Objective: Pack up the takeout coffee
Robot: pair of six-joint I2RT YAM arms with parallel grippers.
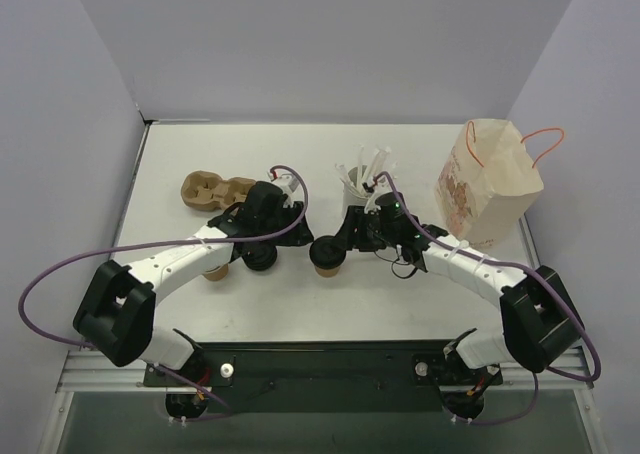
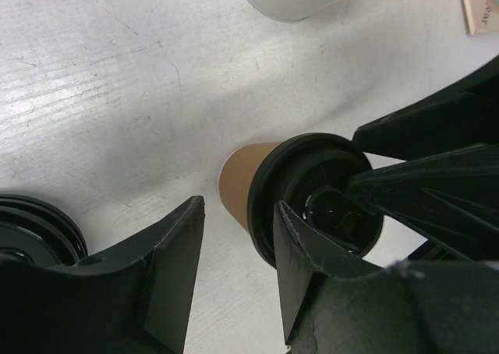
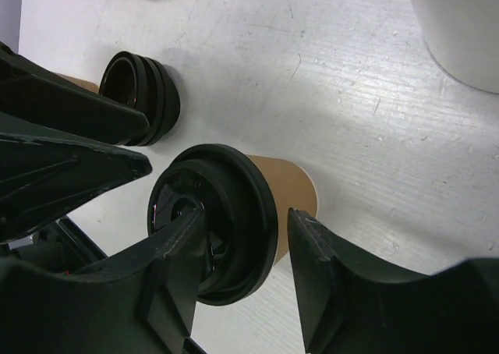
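The takeout coffee (image 1: pixel 328 261) is a small brown paper cup with a black lid, standing mid-table. My right gripper (image 1: pixel 333 246) is open around its top. In the right wrist view one finger (image 3: pixel 175 249) lies across the lid (image 3: pixel 234 214) and the other sits beside the cup wall (image 3: pixel 292 186), with a thin gap showing. My left gripper (image 2: pixel 238 214) is open at the left side of the coffee (image 2: pixel 312 194). The paper bag (image 1: pixel 488 184) stands at the far right.
Loose black lids (image 1: pixel 260 260) (image 3: pixel 144 97) lie beside a lidless tan cup (image 1: pixel 214 270) under my left arm. A brown cup carrier (image 1: pixel 215 189) sits at the back left. A white cup of stirrers (image 1: pixel 355 189) stands just behind the coffee.
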